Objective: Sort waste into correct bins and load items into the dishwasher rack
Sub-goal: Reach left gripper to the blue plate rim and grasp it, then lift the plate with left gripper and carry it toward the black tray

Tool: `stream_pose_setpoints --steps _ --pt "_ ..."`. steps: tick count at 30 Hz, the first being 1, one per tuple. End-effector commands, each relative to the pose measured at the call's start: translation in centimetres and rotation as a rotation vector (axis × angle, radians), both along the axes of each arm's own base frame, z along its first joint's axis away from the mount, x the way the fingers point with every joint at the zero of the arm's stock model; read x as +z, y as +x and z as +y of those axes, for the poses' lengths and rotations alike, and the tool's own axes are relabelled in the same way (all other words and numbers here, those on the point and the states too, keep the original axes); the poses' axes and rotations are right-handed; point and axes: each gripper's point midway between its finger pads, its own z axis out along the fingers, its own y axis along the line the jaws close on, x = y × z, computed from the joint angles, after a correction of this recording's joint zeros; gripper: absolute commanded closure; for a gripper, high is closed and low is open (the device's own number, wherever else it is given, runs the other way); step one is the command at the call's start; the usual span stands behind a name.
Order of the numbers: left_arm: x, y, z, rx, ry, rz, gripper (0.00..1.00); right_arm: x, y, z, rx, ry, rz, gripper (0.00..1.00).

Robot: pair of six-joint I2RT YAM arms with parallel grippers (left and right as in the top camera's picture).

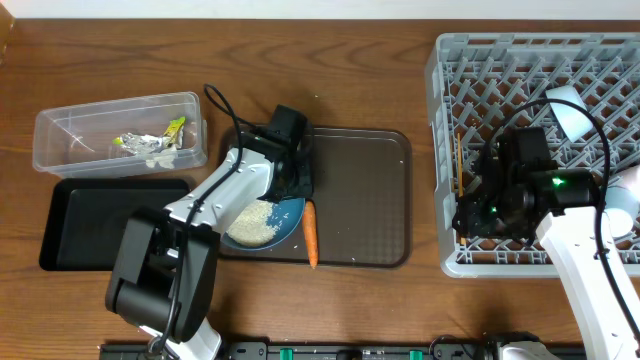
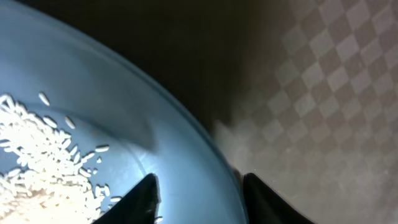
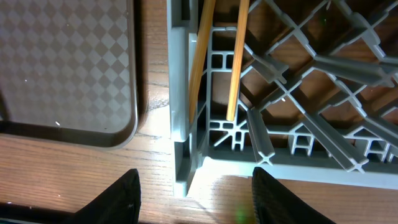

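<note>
Straddling the back rim of the plate [image 2: 93, 74], the left claw [image 2: 199, 180] has one finger over the blue inside and one outside, above the tray [image 1: 370, 200]. Whether it bites yet, I can't tell. The plate sits at the tray's near-left corner, rice [image 1: 252, 225] heaped on it, with the carrot [image 1: 310, 235] just beside its right edge.

My read: pinch deep on that rim and lift level, or the rice slides. The tray's raised lip runs close by, so rise before going sideways. The box [image 1: 60, 150], with wrappers in it, and the black tray [image 1: 90, 230] lie just left, a short carry.

Over at the rack [image 1: 480, 60], the right claw [image 3: 194, 186] hangs wide and empty above the chopsticks [image 3: 236, 62] along its left edge, well apart from all this.
</note>
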Motion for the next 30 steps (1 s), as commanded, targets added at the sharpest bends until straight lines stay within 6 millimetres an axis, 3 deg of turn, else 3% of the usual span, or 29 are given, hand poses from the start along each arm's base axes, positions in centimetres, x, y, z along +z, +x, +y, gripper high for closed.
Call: stream_pose_setpoints --steps 1,15,23,30 --pt "-0.1 0.2 0.1 0.008 0.015 -0.002 0.65 -0.1 0.0 0.5 0.009 0.011 0.0 0.48" --pt "-0.1 -0.1 -0.3 -0.005 0.016 0.002 0.94 -0.1 0.4 0.6 0.009 0.013 -0.014 0.48" --pt "-0.2 -1.1 -0.8 -0.031 0.029 0.025 0.94 -0.1 0.4 0.6 0.009 0.013 -0.014 0.47" --pt "0.7 -2.1 1.1 -0.004 0.112 0.038 0.94 0.0 0.5 0.6 0.009 0.013 -0.018 0.48"
